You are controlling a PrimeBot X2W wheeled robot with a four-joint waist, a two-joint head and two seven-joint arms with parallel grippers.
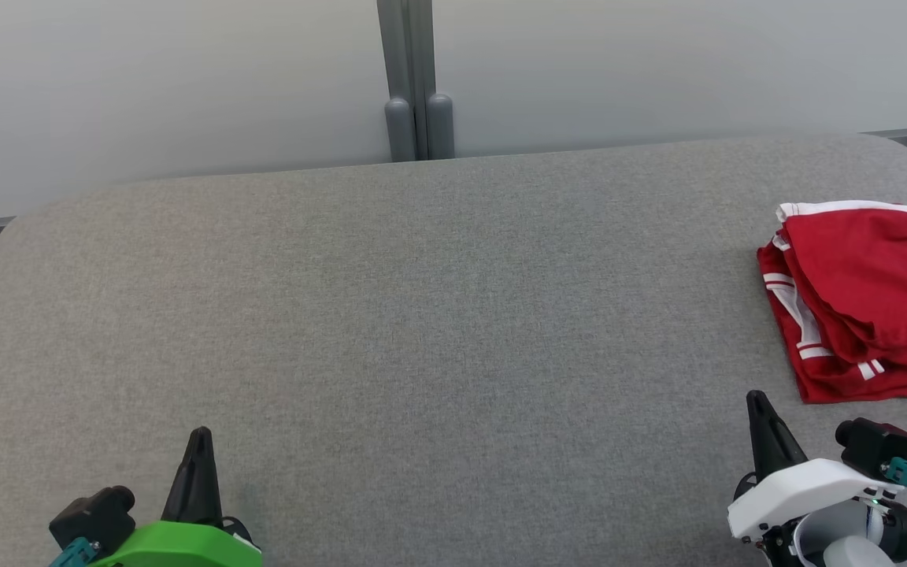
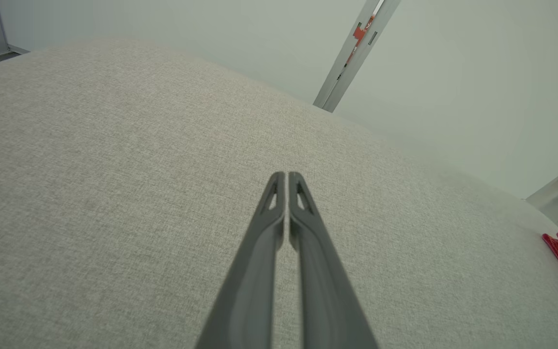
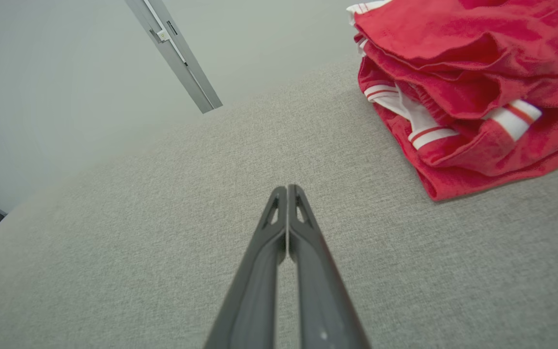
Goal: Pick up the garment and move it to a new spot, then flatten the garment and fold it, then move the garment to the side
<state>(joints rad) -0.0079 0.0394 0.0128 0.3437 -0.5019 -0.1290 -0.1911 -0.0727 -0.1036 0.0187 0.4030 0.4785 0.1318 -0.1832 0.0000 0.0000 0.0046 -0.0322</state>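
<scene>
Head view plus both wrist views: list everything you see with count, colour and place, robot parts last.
garment: one, red with white stripes, folded, right side of the surface
surface: one, grey fabric, rounded corners, under everything
post: one, grey, behind the far edge, against a pale wall
left pincer: one, dark fingers shut, green housing, lower left, holding nothing
right pincer: one, dark fingers shut, white housing, lower right, near the garment but apart from it

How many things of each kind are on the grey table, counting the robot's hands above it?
Garments: 1, the red garment with white trim, folded, at the right of the table.
Hands: 2, the left hand and the right hand, both shut and empty.
Total: 3.
</scene>
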